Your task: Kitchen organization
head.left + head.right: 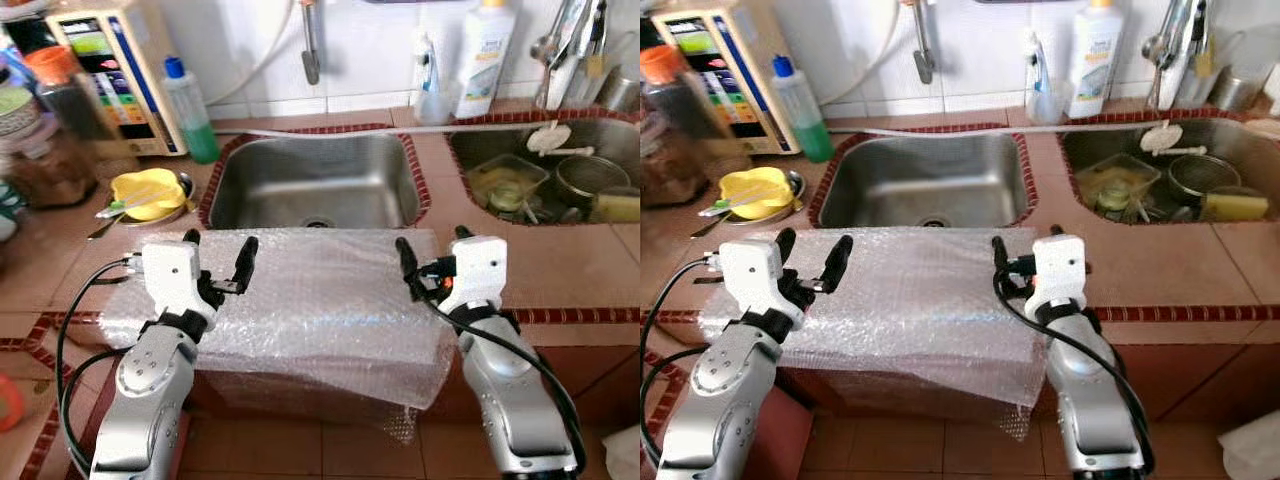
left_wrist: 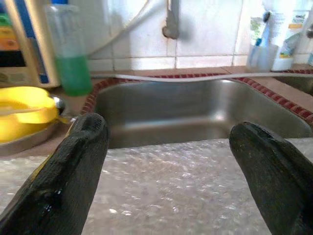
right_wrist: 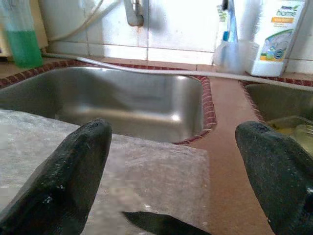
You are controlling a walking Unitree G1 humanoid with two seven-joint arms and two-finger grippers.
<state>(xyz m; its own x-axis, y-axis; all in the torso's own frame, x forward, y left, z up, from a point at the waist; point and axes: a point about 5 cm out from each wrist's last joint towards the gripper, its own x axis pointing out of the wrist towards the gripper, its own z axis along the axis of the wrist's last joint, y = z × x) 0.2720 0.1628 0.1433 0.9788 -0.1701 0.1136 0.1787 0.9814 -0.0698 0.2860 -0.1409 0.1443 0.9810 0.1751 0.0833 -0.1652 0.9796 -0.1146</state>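
Left hand (image 1: 215, 262), right hand (image 1: 432, 258) spread wide over bubble wrap sheet (image 1: 300, 300) on surface (image 1: 560, 265). Sheet light, soft, slippery; pinch near corners.

Two steel sinks (image 1: 318, 180) (image 1: 610, 140), one bubble-wrap sheet (image 1: 310, 300), one green bottle (image 1: 190, 112), one white bottle (image 1: 486, 55) and one yellow dish (image 1: 148, 192) were counted.

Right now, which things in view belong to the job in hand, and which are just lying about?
In play:
- bubble wrap sheet spread on the counter before the empty sink
- left tool, open, over the sheet's left part
- right tool, open, at its right edge

Lying about:
- yellow bowl
- green liquid bottle
- white detergent bottle
- dishes in right sink
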